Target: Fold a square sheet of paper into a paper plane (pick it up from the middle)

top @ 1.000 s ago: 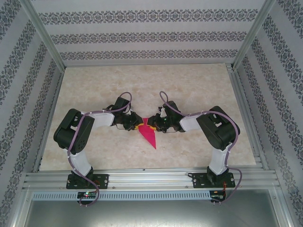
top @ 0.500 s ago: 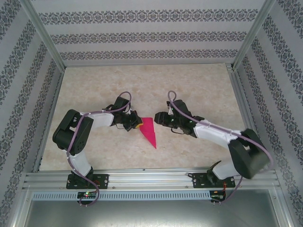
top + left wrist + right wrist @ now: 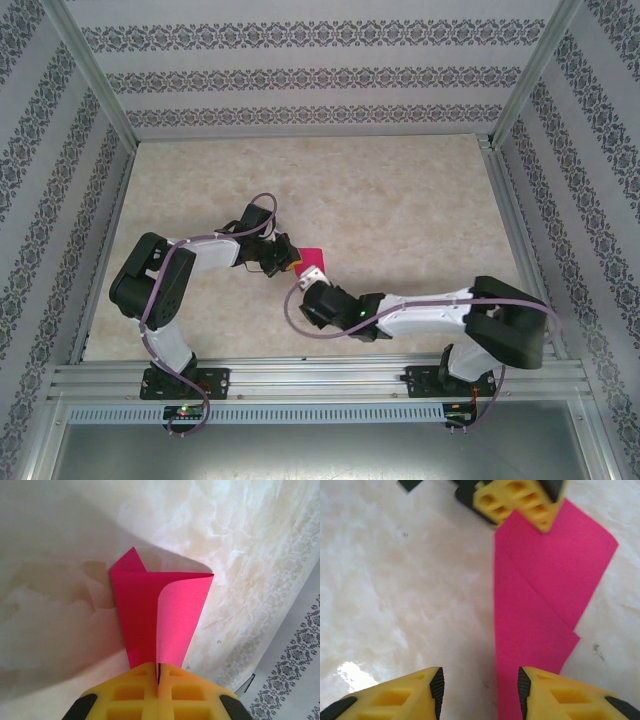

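**A:** Right arm has swung off the paper's right side. It now lies low across the near half of the table [image 3: 400,200], elbow out to the right, wrist just below the pink. Left arm unmoved.

**B:** Right gripper [image 3: 480,692]?

**A:** Jaws apart, about half spread. Bare marble lies between them, with a strip of pink running down just inside its right-hand finger. It grips nothing. It looks along the paper toward the other gripper.

**B:** And the left gripper [image 3: 158,672]?

**A:** Closed hard. The yellow fingers [image 3: 130,695] are pressed together, with the paper plane [image 3: 160,615] pinched in the seam between them.

**B:** Where is the plane?

**A:** Near the table's middle, between the two grippers. From above, a small pink patch shows just right of the left gripper, and the right wrist covers the rest.

**B:** Condition of the folds?

**A:** Left wrist view: one flap curls up from the layer beneath, and a small triangular corner pokes out at the far left. Right wrist view: a slanted crease crosses it, one layer over another.

**B:** Flat or raised?

**A:** Mostly flat on the marble. Whether the pinched edge is lifted, cannot tell.
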You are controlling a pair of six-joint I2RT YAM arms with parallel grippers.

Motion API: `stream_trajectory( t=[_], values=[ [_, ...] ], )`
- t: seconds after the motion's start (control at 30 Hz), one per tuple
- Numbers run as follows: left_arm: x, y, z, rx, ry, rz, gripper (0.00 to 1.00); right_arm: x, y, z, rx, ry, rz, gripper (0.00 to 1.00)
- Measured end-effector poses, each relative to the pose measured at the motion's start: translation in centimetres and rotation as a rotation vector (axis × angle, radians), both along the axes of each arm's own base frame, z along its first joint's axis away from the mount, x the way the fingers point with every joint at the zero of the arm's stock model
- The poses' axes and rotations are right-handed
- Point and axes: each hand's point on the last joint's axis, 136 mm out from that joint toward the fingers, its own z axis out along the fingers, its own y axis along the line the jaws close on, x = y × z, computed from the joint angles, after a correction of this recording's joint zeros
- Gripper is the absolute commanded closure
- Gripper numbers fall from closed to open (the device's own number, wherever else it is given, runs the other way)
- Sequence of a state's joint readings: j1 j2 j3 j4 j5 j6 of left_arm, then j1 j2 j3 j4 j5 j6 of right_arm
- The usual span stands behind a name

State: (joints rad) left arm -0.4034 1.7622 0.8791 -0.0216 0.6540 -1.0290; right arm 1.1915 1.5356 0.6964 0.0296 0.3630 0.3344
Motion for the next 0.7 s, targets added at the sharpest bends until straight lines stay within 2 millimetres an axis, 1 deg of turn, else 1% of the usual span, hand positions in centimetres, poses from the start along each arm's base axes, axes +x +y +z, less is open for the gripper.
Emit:
stream_trajectory(
  t=[0.07, 0.2, 0.33, 0.47, 0.6, 0.7],
  values=[
    [0.0, 0.0, 0.0, 0.001, 0.002, 0.000, 0.95, 0.0, 0.5, -0.6, -0.063, -0.042, 0.016, 0.54],
    [-0.2, 0.1, -0.2, 0.005, 0.011, -0.001, 0.95, 0.7, 1.0, -0.9, -0.153, -0.121, 0.007, 0.57],
    [-0.3, 0.1, -0.2, 0.007, 0.014, -0.002, 0.95, 1.4, 0.7, -1.2, -0.219, -0.169, -0.016, 0.64],
    [-0.3, 0.1, -0.2, 0.008, 0.016, -0.002, 0.95, 1.8, 0.1, -1.5, -0.259, -0.190, -0.032, 0.69],
    [-0.4, 0.2, -0.2, 0.009, 0.017, -0.002, 0.95, 1.9, -0.1, -1.5, -0.275, -0.198, -0.039, 0.74],
    [-0.4, 0.2, -0.1, 0.008, 0.015, -0.002, 0.95, 2.1, 0.0, -1.4, -0.276, -0.205, -0.045, 0.79]
  ],
)
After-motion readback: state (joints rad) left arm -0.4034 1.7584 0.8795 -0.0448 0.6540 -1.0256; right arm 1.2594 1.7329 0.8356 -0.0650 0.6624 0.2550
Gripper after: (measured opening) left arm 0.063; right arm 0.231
